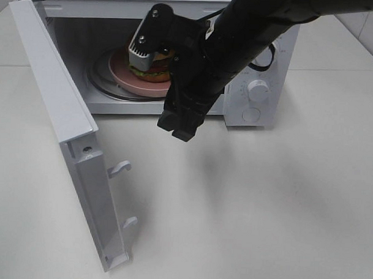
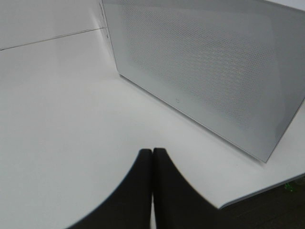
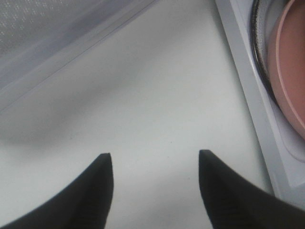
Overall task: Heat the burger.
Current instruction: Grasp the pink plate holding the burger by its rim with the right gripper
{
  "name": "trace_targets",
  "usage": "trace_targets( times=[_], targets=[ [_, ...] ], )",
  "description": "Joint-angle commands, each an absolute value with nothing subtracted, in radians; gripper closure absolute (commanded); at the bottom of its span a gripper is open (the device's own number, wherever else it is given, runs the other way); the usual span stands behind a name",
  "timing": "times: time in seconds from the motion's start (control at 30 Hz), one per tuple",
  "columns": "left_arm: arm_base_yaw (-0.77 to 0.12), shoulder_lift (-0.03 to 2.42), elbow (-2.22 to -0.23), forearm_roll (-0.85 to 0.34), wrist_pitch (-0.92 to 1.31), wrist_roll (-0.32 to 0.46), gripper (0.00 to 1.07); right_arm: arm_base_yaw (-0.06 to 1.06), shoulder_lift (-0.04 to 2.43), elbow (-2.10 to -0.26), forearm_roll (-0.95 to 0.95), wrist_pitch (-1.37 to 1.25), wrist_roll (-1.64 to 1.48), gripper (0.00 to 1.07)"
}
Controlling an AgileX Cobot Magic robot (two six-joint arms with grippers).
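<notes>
The burger (image 1: 153, 70) sits on a pink plate (image 1: 134, 82) on the glass turntable inside the open white microwave (image 1: 263, 62); my right arm partly hides it. My right gripper (image 1: 178, 127) hangs just outside the microwave's opening, above the table, pointing down. In the right wrist view it (image 3: 155, 164) is open and empty, with the plate's rim (image 3: 288, 71) to one side; the burger does not show there. My left gripper (image 2: 152, 151) is shut and empty, near the outer face of the microwave door (image 2: 205, 67). It is out of the exterior high view.
The microwave door (image 1: 53, 92) stands swung wide open to the left, with two latch hooks (image 1: 120, 168) on its edge. Two control knobs (image 1: 257, 90) are on the microwave's right panel. The white table (image 1: 264, 209) stretches in front.
</notes>
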State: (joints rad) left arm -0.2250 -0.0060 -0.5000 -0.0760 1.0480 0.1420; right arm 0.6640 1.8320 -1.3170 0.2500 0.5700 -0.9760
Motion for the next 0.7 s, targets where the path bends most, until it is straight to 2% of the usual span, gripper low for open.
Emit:
trace_targets(
  times=[0.03, 0.37, 0.7],
  targets=[
    [-0.222, -0.025, -0.496, -0.085, 1.034, 0.139, 1.06, 0.707, 1.877, -1.356, 0.170, 0.519, -0.978, 0.43],
    [-0.222, -0.025, -0.496, -0.085, 1.034, 0.139, 1.06, 0.769, 1.969, -1.451, -0.120, 0.490, -0.852, 0.40],
    [-0.222, -0.025, -0.496, -0.085, 1.034, 0.139, 1.06, 0.776, 2.023, -1.530, -0.186, 0.461, -0.842, 0.40]
  ],
)
